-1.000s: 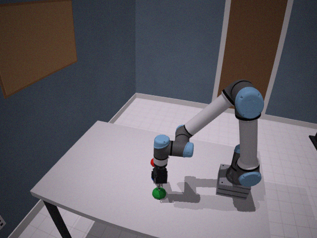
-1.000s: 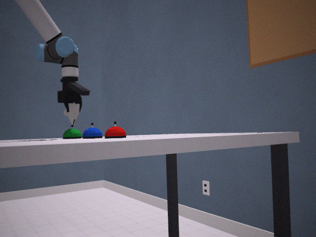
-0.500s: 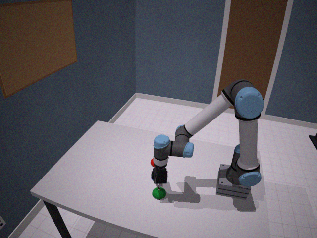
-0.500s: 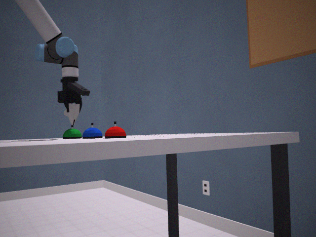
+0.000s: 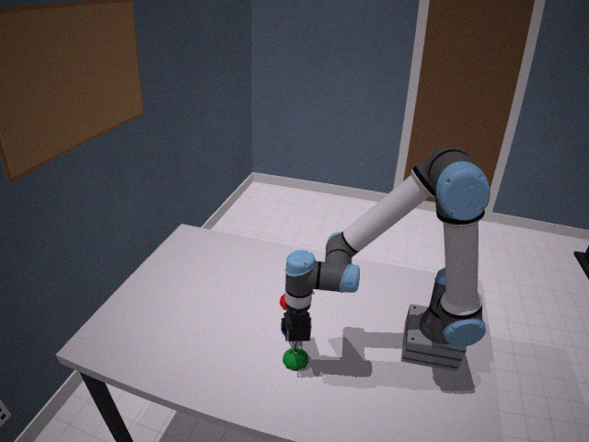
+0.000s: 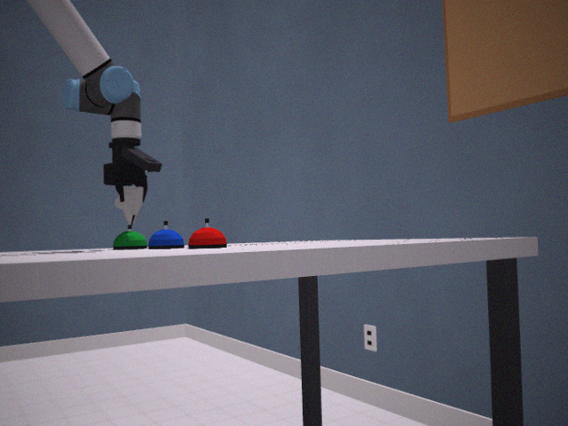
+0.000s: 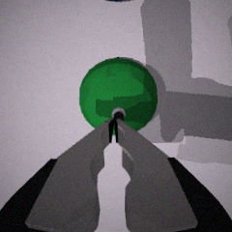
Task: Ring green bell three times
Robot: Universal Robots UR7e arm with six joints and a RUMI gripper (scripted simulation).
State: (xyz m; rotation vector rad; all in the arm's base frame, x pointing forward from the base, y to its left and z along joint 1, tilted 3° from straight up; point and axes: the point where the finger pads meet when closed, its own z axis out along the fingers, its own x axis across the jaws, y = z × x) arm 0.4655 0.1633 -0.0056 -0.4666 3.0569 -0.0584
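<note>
The green bell (image 6: pixel 130 240) is the leftmost of three domed bells in a row on the white table; it also shows in the top view (image 5: pixel 294 359) and fills the middle of the wrist view (image 7: pixel 118 99). Its small button (image 7: pixel 118 114) sticks up from the dome top. My gripper (image 6: pixel 130 218) points straight down, shut and empty, with its fingertips right on the green bell's button (image 6: pixel 130 226). In the wrist view the fingertips (image 7: pixel 115 130) meet at the button. I cannot tell how far down the button is.
A blue bell (image 6: pixel 166 239) sits close beside the green one, then a red bell (image 6: pixel 207 237). In the top view the red bell (image 5: pixel 282 301) peeks from behind the wrist. The arm's base (image 5: pixel 435 340) stands on the table to the right.
</note>
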